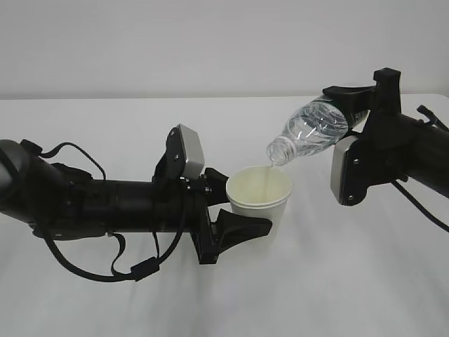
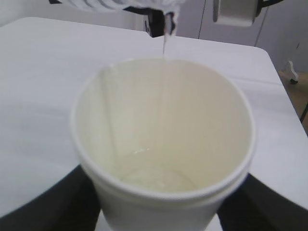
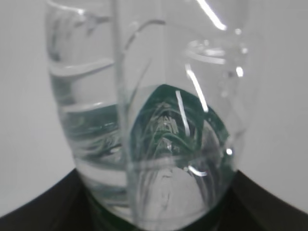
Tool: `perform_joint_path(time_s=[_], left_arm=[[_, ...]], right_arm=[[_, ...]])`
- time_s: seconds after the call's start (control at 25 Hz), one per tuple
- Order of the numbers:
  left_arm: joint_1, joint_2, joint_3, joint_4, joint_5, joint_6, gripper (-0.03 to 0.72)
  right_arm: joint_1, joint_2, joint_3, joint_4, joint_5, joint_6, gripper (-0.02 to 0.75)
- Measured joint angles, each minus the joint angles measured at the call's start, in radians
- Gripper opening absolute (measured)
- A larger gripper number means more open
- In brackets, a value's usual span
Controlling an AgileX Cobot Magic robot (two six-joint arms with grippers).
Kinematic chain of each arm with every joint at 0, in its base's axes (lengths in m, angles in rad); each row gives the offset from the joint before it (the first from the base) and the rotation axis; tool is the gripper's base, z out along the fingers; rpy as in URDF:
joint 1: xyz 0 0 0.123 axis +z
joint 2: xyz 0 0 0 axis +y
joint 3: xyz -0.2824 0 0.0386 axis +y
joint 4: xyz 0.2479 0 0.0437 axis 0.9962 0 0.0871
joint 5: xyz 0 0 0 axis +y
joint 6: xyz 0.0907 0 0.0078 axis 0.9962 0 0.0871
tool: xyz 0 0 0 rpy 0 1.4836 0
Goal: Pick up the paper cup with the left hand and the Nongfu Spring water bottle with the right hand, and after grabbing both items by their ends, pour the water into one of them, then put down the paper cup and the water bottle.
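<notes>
The worktop [image 1: 210,309] is a plain white surface running back to a pale bare wall [image 1: 175,42]; in the left wrist view its far edge shows, with grey panels behind it.

The left hand [image 1: 242,210] reaches in from the left, low over the worktop, its long black arm trailing looped cables and carrying a silver-grey plate near the wrist. Its fingers [image 1: 245,226] stand part-way open and are closed on the lower body of the cup [image 1: 258,200], one black finger on each side, as the left wrist view shows at the cup's two lower flanks. The cup is upright, held just above the worktop near the middle of the scene.

The right hand [image 1: 361,116] comes in from the right, higher up, with a grey side plate. Its fingers [image 1: 351,91] are likewise part-way open and clamp the base end of the bottle [image 1: 312,130]. The bottle is tilted neck-down to the left, its open mouth just above the cup's far rim.

The cup is white outside and cream inside. A thin stream of water [image 2: 164,45] falls from the bottle's mouth into it, and a shallow pool lies at the cup's bottom. The bottle is still partly filled.
</notes>
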Motion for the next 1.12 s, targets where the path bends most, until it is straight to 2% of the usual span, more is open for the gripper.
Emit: perform_joint_path(time_s=[1.12], left_arm=[[0.0, 0.0, 0.0, 0.0, 0.024, 0.0, 0.486]], right_arm=[[0.0, 0.0, 0.0, 0.0, -0.001, -0.006, 0.448]])
